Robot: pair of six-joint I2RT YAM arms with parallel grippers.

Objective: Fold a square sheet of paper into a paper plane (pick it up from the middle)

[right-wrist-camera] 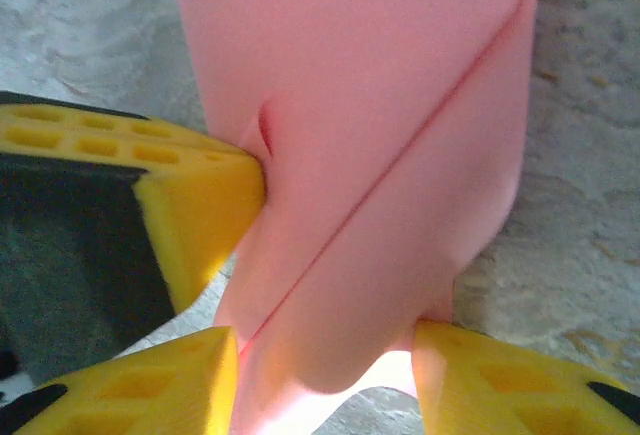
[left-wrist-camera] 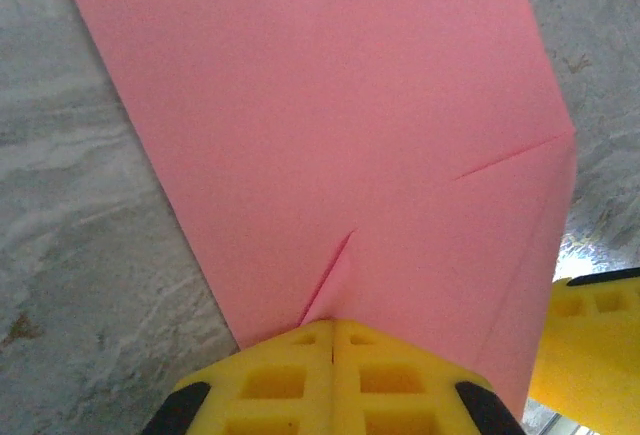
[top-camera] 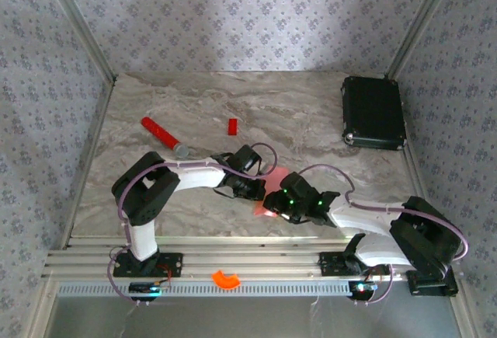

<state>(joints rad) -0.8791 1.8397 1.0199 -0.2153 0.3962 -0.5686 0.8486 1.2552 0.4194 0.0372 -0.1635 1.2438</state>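
Observation:
The square sheet of paper (top-camera: pixel 262 209) is a creased salmon-pink shape low in the middle of the table, mostly hidden under both grippers. My left gripper (left-wrist-camera: pixel 333 327) is shut on the near edge of the paper (left-wrist-camera: pixel 330 105), where a short crease begins; from above it is the left gripper (top-camera: pixel 258 190). My right gripper (right-wrist-camera: pixel 325 385) has its yellow fingers (right-wrist-camera: pixel 150 390) apart on either side of the paper (right-wrist-camera: pixel 380 105), which bows between them and touches both. A left-gripper finger (right-wrist-camera: pixel 195 190) presses the paper's left side. From above, the right gripper (top-camera: pixel 281 200) meets the left one.
A red stick with a grey tip (top-camera: pixel 163 137) and a small red block (top-camera: pixel 231 126) lie behind the arms. A black case (top-camera: pixel 373 113) sits at the back right. An orange piece (top-camera: pixel 226 278) rests on the front rail. Patterned walls close in the table.

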